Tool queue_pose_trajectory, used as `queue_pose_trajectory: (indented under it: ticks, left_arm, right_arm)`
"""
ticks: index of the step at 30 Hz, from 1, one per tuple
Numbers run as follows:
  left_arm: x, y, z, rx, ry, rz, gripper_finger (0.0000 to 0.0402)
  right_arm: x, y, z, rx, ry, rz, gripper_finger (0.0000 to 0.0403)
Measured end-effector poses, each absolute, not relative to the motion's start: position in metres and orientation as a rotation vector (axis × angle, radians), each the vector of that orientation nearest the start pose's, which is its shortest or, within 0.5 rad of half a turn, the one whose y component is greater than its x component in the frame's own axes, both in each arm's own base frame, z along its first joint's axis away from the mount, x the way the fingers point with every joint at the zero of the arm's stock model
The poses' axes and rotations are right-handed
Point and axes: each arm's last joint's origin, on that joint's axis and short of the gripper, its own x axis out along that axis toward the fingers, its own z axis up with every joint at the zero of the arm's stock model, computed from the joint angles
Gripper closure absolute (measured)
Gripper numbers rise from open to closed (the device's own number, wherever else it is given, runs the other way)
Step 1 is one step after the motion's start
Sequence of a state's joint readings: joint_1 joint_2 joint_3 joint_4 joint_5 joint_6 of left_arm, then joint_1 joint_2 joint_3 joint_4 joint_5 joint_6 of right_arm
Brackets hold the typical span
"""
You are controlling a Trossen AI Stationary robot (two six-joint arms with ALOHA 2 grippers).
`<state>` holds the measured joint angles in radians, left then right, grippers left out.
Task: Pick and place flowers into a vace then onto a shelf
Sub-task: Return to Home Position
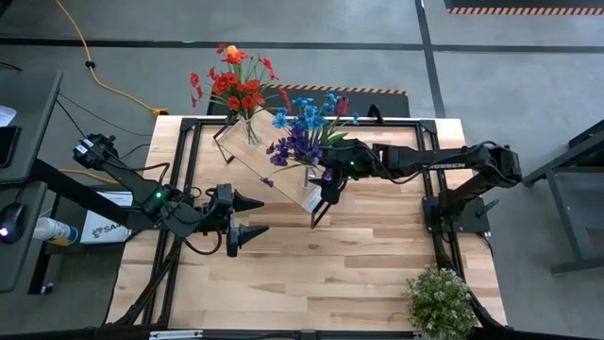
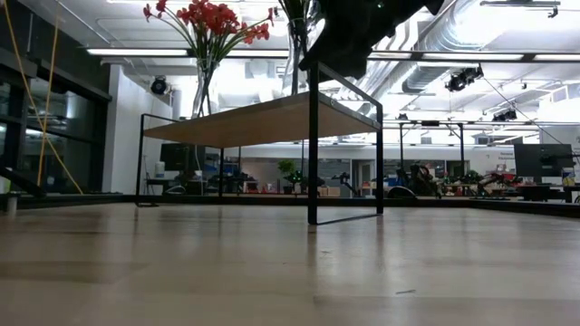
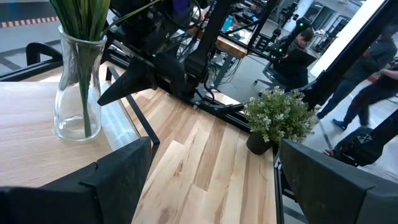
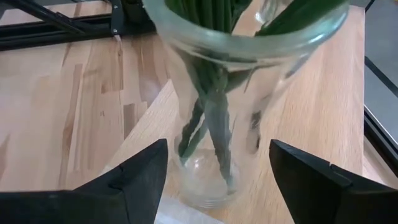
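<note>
The right claw [image 4: 217,149] was held wide open at the shelf's [image 1: 253,159] end, with the vase [image 4: 230,93] of blue flowers [image 1: 304,127] seemingly untouched between its fingers. Red flowers [image 1: 236,85] were stood on the shelf too. The left claw [image 1: 253,217] was spread open near the shelf, empty.

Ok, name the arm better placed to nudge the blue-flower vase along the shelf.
Right: the right tool is open at that vase; the left tool sits over the table, farther off.

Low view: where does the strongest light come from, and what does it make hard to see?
Low view: bright ceiling strips behind the light wooden shelf backlight it, so the dark right arm above is only a silhouette. High view: even light, no glare on the striped wooden tabletop.
</note>
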<state>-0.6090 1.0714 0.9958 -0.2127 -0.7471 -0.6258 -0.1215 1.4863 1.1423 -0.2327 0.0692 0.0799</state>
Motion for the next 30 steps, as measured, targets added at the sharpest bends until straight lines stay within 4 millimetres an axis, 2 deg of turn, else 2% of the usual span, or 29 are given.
queue_pose_trajectory:
  ticks: [9,22,30]
  left_arm:
    - [0.198,-0.114,0.351,-0.441,0.173,0.201,0.0016]
    - [0.198,-0.114,0.351,-0.437,0.178,0.203,0.0016]
    - [0.198,-0.115,0.350,-0.439,0.188,0.183,0.0016]
  right_arm:
    - [0.316,-0.041,0.303,0.085,0.533,-0.207,0.0131]
    - [0.290,-0.040,0.315,0.061,0.608,-0.281,0.0130]
    - [0.265,-0.036,0.329,0.090,0.627,-0.268,0.0130]
